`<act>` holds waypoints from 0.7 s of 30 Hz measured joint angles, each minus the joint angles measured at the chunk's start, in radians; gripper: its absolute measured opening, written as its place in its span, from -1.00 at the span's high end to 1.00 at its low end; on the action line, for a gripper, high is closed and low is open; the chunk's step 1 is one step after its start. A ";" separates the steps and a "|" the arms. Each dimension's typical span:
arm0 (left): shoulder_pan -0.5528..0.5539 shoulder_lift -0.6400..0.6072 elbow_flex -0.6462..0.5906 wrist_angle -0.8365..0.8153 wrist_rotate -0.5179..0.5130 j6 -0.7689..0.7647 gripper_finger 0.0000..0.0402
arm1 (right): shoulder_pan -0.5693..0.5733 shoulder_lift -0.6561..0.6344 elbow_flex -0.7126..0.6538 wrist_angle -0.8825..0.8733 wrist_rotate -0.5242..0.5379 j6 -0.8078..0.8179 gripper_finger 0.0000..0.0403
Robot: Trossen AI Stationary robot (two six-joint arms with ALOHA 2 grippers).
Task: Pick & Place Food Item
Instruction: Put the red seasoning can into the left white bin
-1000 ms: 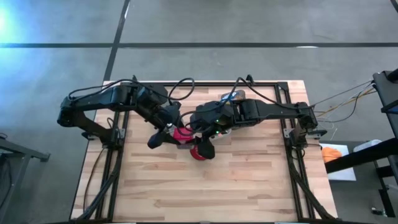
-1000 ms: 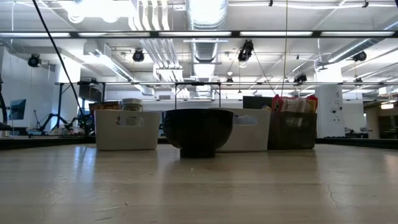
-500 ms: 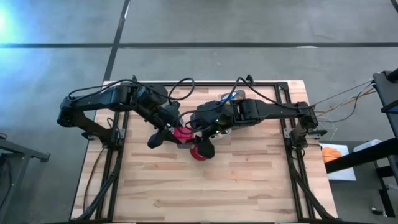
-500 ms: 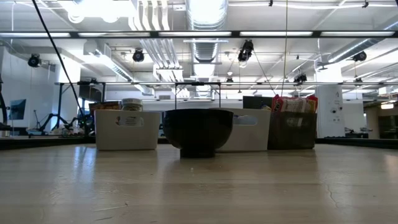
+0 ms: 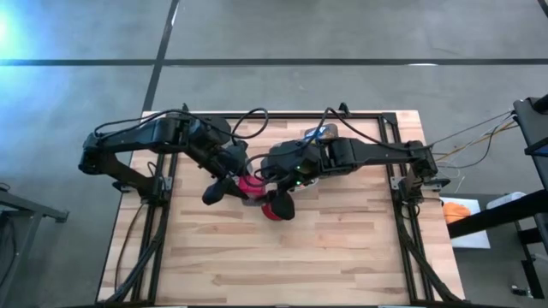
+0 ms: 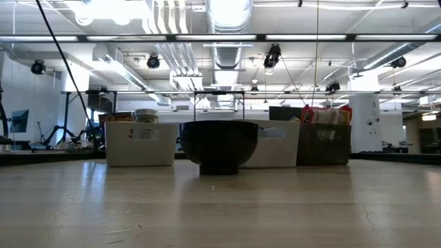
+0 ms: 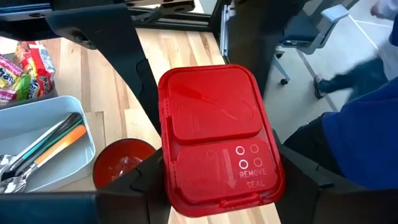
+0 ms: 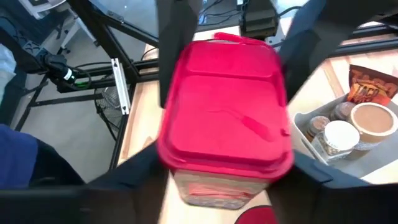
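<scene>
Now, L gripper (image 7: pixel 217 167) nearest: fingers (image 7: pixel 134 183) pressed on both long sides of red container (image 7: pixel 214 124), pinching it. Held in air over table (image 7: pixel 180 53) mid, lid up. Long axis runs straight away from L wrist toward R arm; "REMOVE SEAL" end points back at L wrist. R gripper (image 8: pixel 227 174) at far end, grip: cannot tell. Below, red bowl (image 7: pixel 121 163); beyond it, bin (image 7: pixel 86 140) w/ utensils (image 7: pixel 43 146).

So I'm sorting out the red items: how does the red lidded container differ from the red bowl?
The red container is rectangular and lidded, the red bowl round and open. The container is held up between both grippers; the bowl sits on the table. Both are red.
</scene>
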 joint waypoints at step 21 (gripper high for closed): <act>0.103 -0.169 0.001 -0.272 -0.441 -0.017 -0.02 | 0.000 -0.024 0.002 0.010 0.098 0.038 -0.79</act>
